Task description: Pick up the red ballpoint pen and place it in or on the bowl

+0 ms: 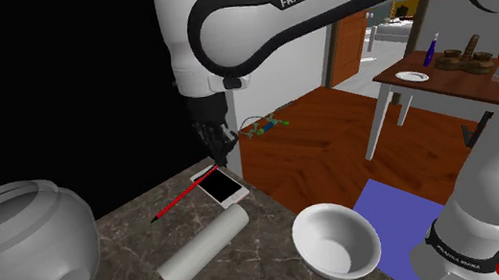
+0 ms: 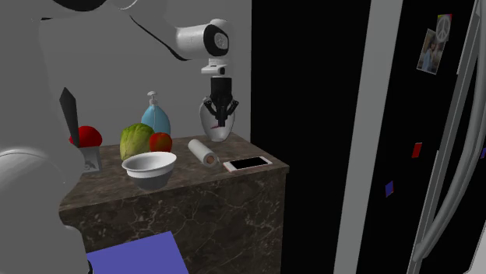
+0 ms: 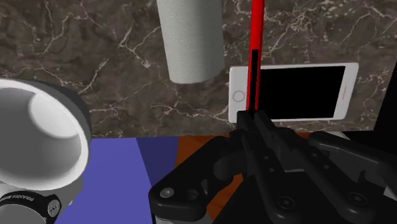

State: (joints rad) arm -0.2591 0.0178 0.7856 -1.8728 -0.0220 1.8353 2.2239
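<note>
The red pen (image 1: 182, 198) sits left of centre in the shoulder view, slanting across the dark marbled bench (image 1: 119, 238) with its upper end at the corner of a white phone (image 1: 222, 187). The black jaws hang just above that corner, in the middle of the frame, under the white arm (image 1: 319, 1). In the wrist view the jaws are drawn together to a narrow tip, and the pen (image 3: 257, 38) runs straight away from that tip, across one end of the phone (image 3: 299, 92). Whether they pinch the pen's end or merely meet over it I cannot tell. The white bowl (image 1: 338, 242) stands at the lower right of centre in the shoulder view, well apart from the pen, with a pale roll (image 1: 202, 251) lying between them. A large grey jar (image 1: 18, 247) takes the lower left corner. In the second exterior view the bowl (image 2: 149, 167) is left of centre, with a red apple (image 2: 160, 142), a green lettuce (image 2: 136, 140) and a blue bottle (image 2: 156, 115) behind it.
</note>
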